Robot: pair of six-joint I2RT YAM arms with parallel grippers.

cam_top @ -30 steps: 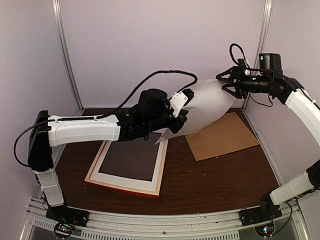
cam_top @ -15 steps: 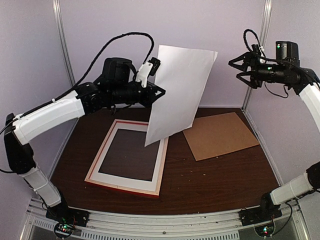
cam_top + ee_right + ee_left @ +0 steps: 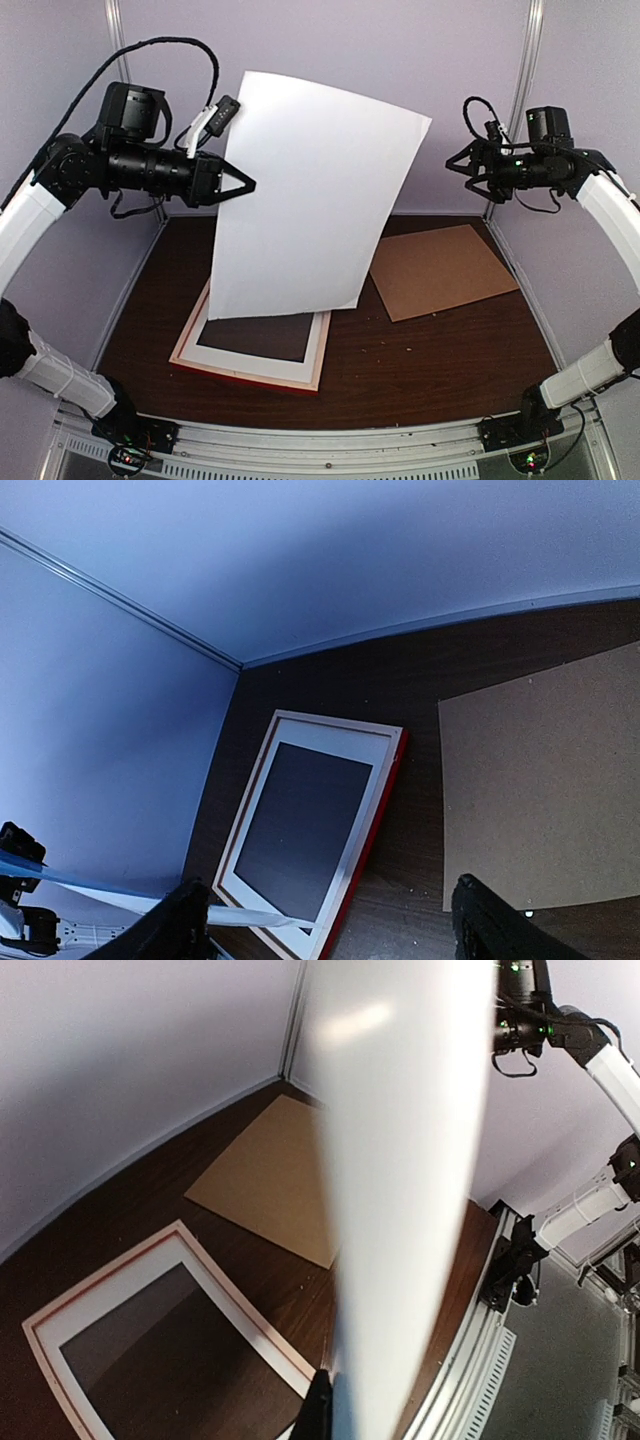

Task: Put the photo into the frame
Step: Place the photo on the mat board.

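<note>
Dark wooden table: large white-backed paper photo, printed side hidden, pinched aloft by left gripper, hides far edge of red wooden frame; right gripper spread, empty.

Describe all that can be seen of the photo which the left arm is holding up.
The photo is a large rectangular paper sheet; only its plain white back shows, not the print. It hangs nearly upright in the air, slightly bowed, and in the top view hides the far part of the frame lying on the table. The shut left hand pinches one long edge. The open right hand is apart from it.
</note>
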